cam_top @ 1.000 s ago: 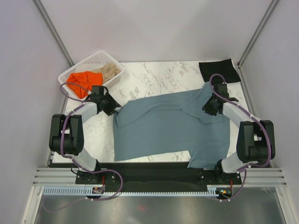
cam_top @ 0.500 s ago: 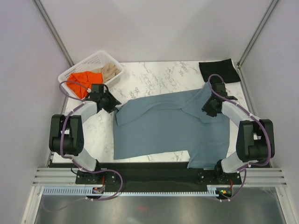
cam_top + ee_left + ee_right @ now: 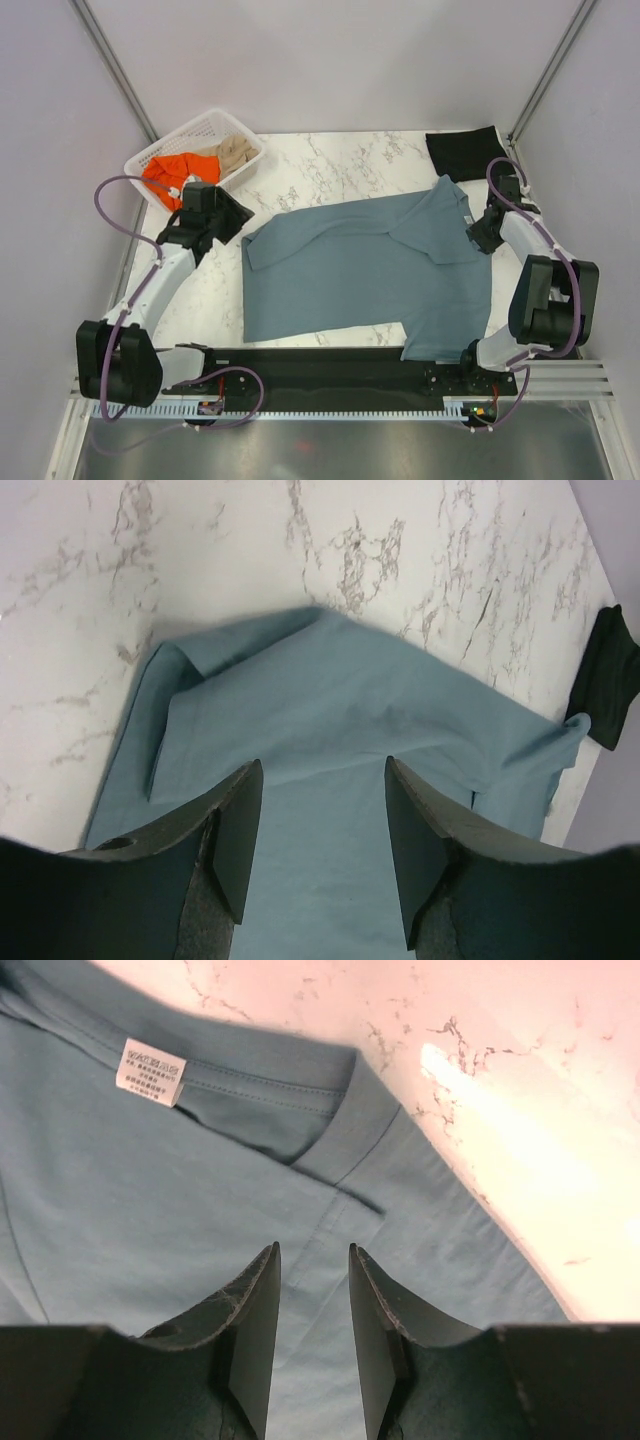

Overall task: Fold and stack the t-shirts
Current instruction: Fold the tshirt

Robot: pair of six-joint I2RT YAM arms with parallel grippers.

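Flat across the middle of the white marble-patterned table [image 3: 330,160] lies the slate blue-grey cloth t-shirt [image 3: 350,270], its left edge folded over on itself and its small white neck label [image 3: 152,1072] facing up near the right side. The left gripper [image 3: 322,770] hovers over the shirt's left end with its jaws wide apart and empty. The right gripper [image 3: 313,1252] hangs above the collar area, jaws narrowly parted, holding nothing. A folded black cloth t-shirt [image 3: 462,152] sits at the far right corner, well apart. An orange t-shirt [image 3: 170,172] and a beige t-shirt [image 3: 232,152] lie bunched in the white plastic lattice basket [image 3: 205,128] at far left.
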